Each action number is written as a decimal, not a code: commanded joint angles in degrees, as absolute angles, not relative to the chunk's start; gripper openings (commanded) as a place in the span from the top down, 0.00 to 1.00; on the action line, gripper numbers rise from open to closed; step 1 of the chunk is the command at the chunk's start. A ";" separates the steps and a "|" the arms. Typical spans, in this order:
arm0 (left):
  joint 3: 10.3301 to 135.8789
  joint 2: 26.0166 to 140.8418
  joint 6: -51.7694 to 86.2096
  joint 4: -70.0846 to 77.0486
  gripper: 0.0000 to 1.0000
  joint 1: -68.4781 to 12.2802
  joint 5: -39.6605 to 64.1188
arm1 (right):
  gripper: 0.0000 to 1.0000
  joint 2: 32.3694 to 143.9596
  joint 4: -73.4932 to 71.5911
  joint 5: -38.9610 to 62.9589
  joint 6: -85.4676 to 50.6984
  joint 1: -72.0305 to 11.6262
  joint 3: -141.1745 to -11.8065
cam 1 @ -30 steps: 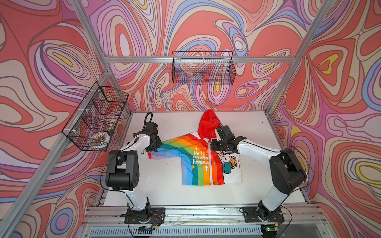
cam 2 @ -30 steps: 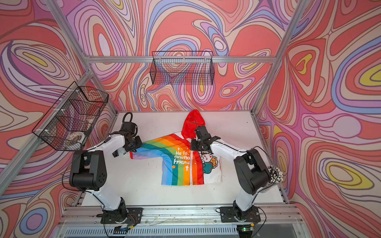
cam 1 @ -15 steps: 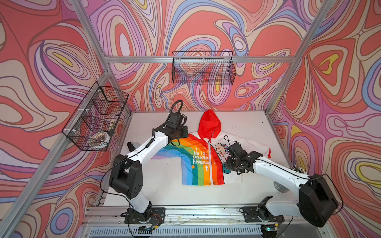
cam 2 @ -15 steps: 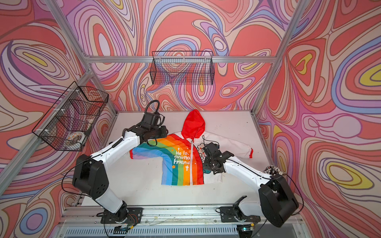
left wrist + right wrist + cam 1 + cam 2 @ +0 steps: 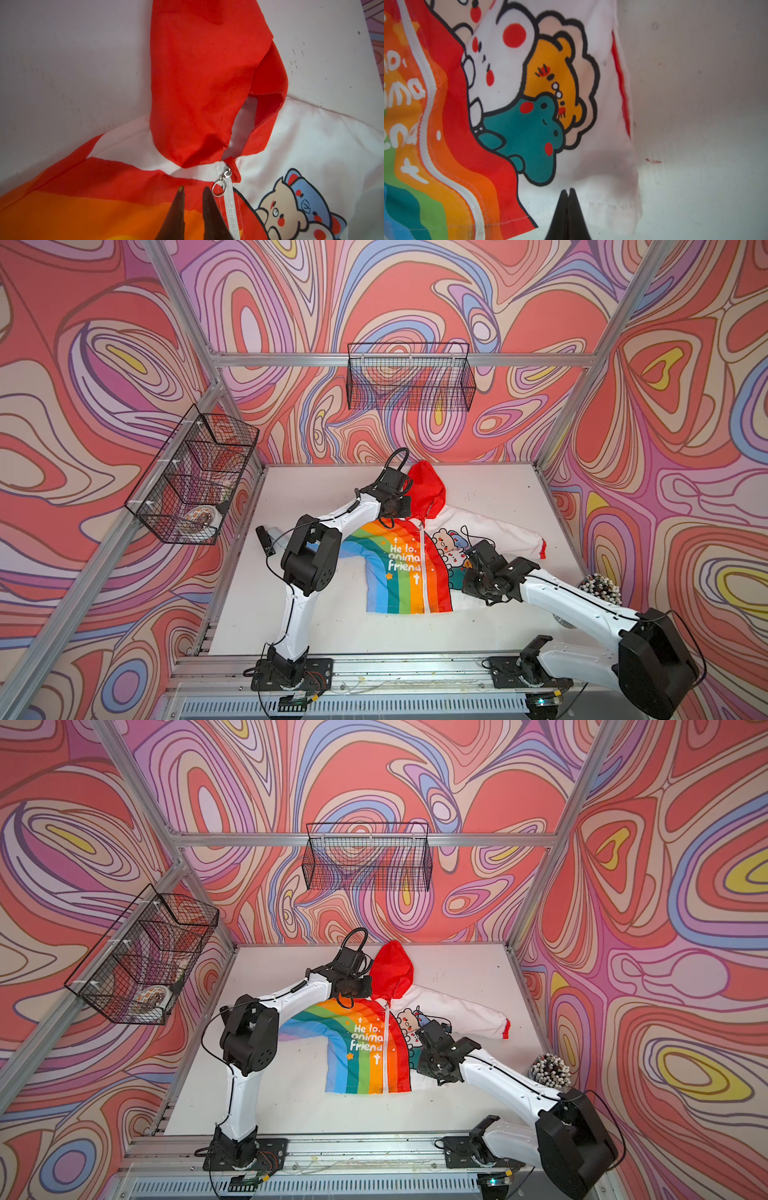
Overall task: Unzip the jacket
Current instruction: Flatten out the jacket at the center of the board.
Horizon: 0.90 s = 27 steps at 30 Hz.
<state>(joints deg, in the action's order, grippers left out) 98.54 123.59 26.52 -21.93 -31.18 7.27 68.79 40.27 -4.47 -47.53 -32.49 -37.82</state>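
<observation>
Swirl-patterned walls (image 5: 415, 294) box in the white tabletop (image 5: 490, 493), where the jacket (image 5: 399, 568) lies flat mid-table, red hood (image 5: 426, 489) toward the back wall, its zipper (image 5: 423, 568) running from collar to hem toward the arm bases. I see the left gripper (image 5: 193, 190) nearer the job: its narrowly parted, empty fingers hover over the rainbow side just beside the ring pull (image 5: 218, 188) at the collar. The right gripper (image 5: 566, 190) has its tips pressed together at the white hem; whether it pinches cloth I cannot tell.

Rainbow-striped, white jacket (image 5: 409, 572), red hood (image 5: 426, 489)
</observation>
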 commanded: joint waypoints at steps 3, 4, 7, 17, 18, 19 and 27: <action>104.58 128.80 25.97 -26.39 0.86 -30.81 6.50 | 1.00 70.66 40.98 -5.29 -47.61 -32.59 -38.96; 105.18 129.61 26.25 -26.68 0.86 -30.85 6.64 | 1.00 70.91 41.57 -5.66 -47.81 -32.61 -39.15; 106.53 131.62 26.62 -27.65 0.87 -30.77 6.29 | 1.00 71.15 43.03 -7.14 -48.14 -32.57 -39.46; 109.37 137.21 29.16 -31.13 0.89 -29.36 5.60 | 1.00 73.52 42.43 -7.99 -47.61 -32.58 -40.11; 109.44 137.56 29.40 -31.36 0.89 -29.12 5.51 | 1.00 73.72 42.24 -8.44 -47.79 -32.61 -40.07; 109.45 137.88 29.74 -31.48 0.89 -28.80 5.80 | 1.00 73.90 42.24 -8.97 -47.88 -32.53 -39.91; 111.80 140.84 31.02 -35.13 0.89 -27.03 7.00 | 1.00 77.69 40.75 -9.97 -48.46 -32.12 -37.66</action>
<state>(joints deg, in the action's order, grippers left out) 111.79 137.45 30.11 -29.36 -28.29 8.16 76.44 41.47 -8.10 -47.70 -32.32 -38.63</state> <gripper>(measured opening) 0.112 0.043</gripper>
